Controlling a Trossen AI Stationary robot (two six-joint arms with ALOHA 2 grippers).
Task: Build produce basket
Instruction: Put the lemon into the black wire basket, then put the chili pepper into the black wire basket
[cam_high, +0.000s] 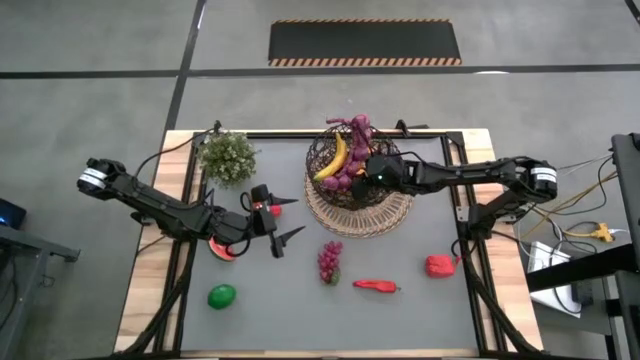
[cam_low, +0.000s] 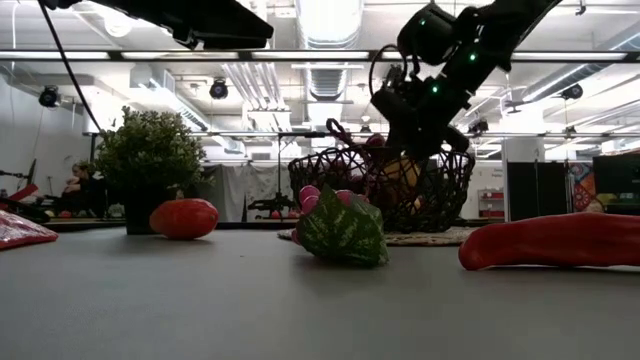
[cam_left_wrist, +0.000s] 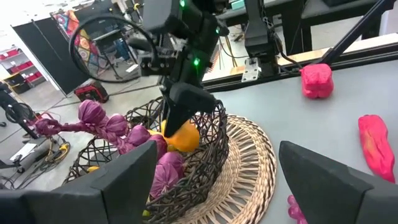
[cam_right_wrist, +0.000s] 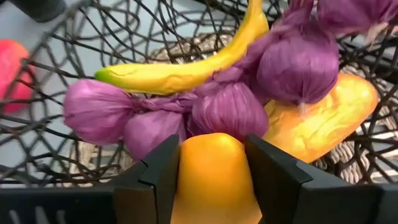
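Note:
The dark wire basket (cam_high: 345, 165) stands on a round woven mat (cam_high: 385, 218). It holds a yellow banana (cam_right_wrist: 186, 68), a purple string of bulbs (cam_right_wrist: 230, 106) and a yellow-orange mango (cam_right_wrist: 323, 118). My right gripper (cam_high: 372, 172) reaches into the basket and is shut on an orange fruit (cam_right_wrist: 214, 174). My left gripper (cam_high: 293, 220) is open and empty, left of the basket, beside a watermelon slice (cam_high: 222, 248). Grapes (cam_high: 329, 260), a long red pepper (cam_high: 376, 286), a red fruit (cam_high: 440, 265) and a green lime (cam_high: 222, 296) lie on the table. My right gripper pinches the orange fruit's two opposite sides (cam_right_wrist: 186, 168) between its two fingers. The fingers (cam_left_wrist: 180, 109) come slanting down from above, from the table's right, over the basket's rim. The fruit (cam_left_wrist: 181, 138) sits inside the basket, next to the purple bulbs; whether it rests on anything I cannot tell.
A bushy green plant (cam_high: 228, 155) stands at the far left of the mat. Wooden table edges (cam_high: 160, 250) run along both sides. Open grey surface lies between the lime and the grapes. The purple string of bulbs rises over the basket's far side.

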